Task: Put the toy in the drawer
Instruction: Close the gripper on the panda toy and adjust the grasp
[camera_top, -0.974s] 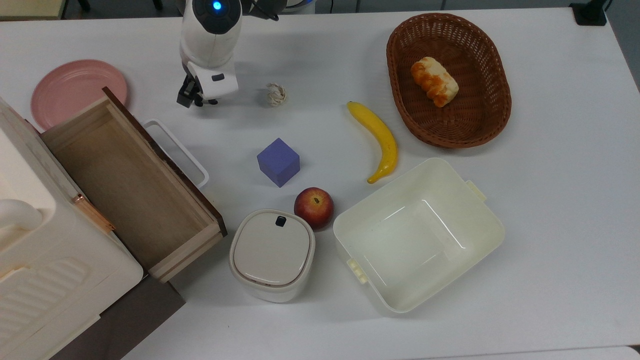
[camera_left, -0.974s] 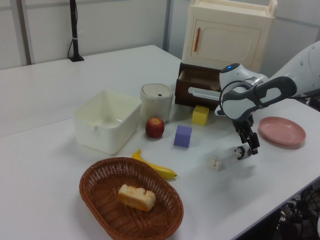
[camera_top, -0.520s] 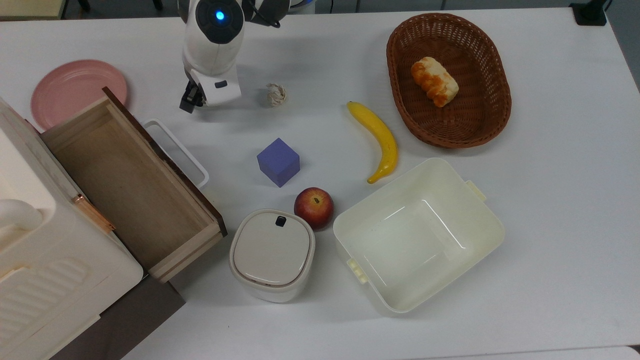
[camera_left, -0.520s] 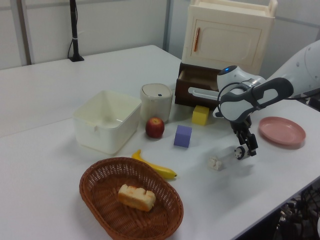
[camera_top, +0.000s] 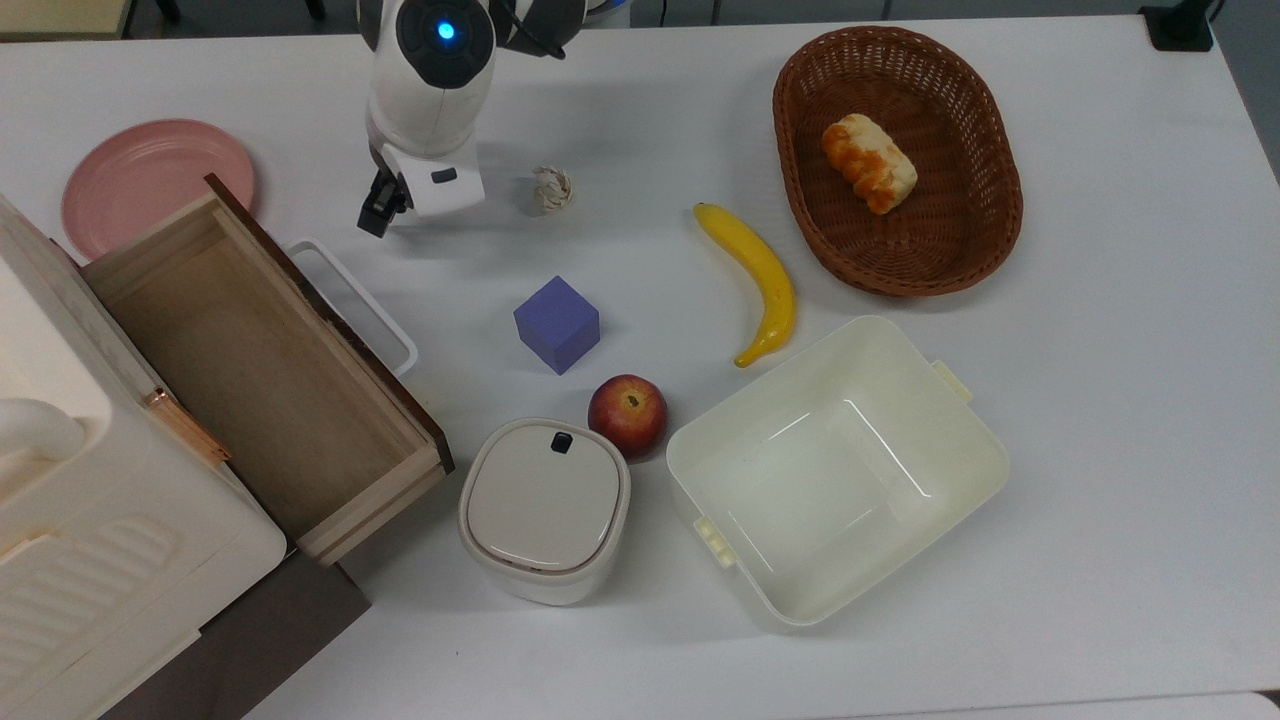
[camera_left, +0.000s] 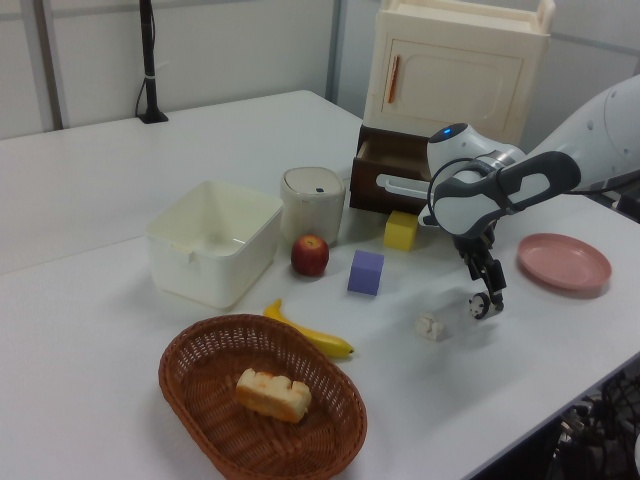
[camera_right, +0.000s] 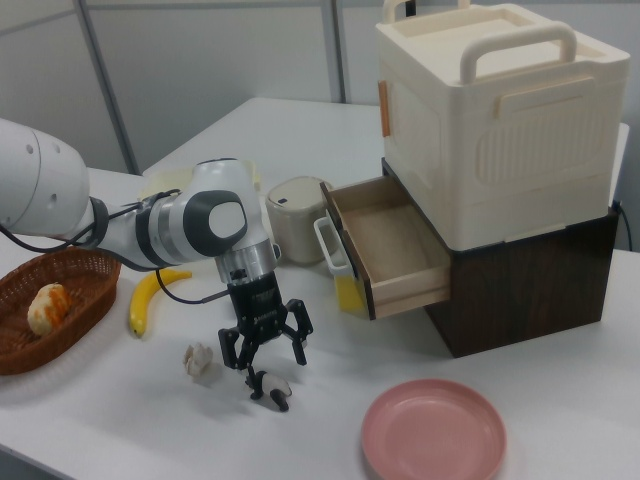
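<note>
Smooth white table (camera_top: 1100, 400), wood drawer (camera_top: 250, 370), panda toy (camera_right: 272, 385) beneath spread jaws.

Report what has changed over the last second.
The arm shifted slightly toward the left view's left, bringing the gripper over the toy with its fingers open. Nothing was taken hold of or let go. The toy stayed on the table, and the open drawer, the purple cube and the woven ball are where they were.
</note>
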